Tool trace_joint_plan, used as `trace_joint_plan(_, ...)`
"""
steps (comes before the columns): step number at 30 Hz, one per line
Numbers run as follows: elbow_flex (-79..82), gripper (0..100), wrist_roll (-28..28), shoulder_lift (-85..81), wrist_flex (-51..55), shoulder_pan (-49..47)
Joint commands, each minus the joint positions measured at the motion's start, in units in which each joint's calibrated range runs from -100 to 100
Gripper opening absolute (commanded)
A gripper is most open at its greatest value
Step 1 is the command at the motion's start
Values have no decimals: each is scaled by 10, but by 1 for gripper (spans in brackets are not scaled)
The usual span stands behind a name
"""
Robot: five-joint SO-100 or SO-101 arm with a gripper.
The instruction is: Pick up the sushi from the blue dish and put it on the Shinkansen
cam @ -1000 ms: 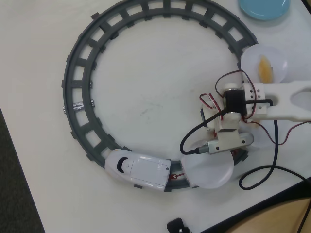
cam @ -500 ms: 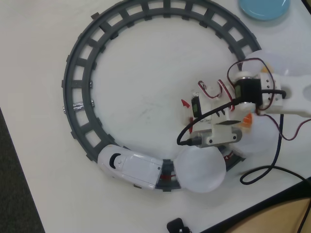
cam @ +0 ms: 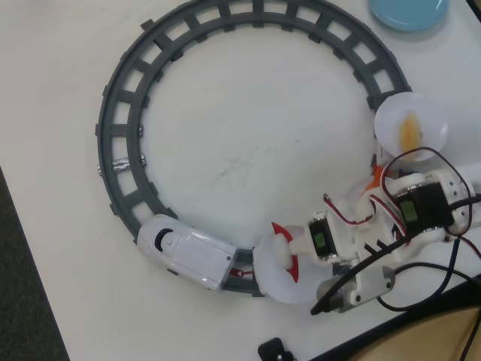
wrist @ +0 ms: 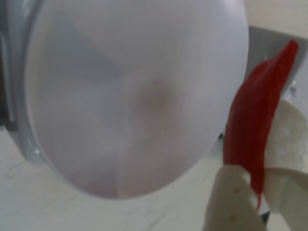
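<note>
The Shinkansen (cam: 186,258) stands on the lower part of the grey ring track (cam: 120,128), nose to the left in the overhead view. Its first white plate (cam: 272,286) sits just behind the nose car and fills the wrist view (wrist: 134,96). My gripper (cam: 285,252) is shut on the sushi (cam: 280,229), red top over white base, and holds it over this plate's edge. In the wrist view the sushi (wrist: 255,115) sits at the right between my white fingers (wrist: 231,202). I cannot tell whether it touches the plate. The blue dish (cam: 409,11) lies empty at the top right.
A second white plate (cam: 412,124) on the right of the track carries a yellowish piece (cam: 409,134). An orange piece (cam: 374,180) shows beside my arm. A black object (cam: 272,350) lies at the bottom edge. The table's edge runs down the left, with dark floor beyond it.
</note>
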Motion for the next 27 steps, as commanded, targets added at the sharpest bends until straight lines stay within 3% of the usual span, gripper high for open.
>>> trace_joint_plan(1,-3,2,-3,-44,3,-10)
trace_joint_plan(13,66,5,-3,-40,23,-10)
trace_joint_plan(20,58,30,-30,-44,18,-20)
trace_joint_plan(27,-10,42,-31,-101,12,-14)
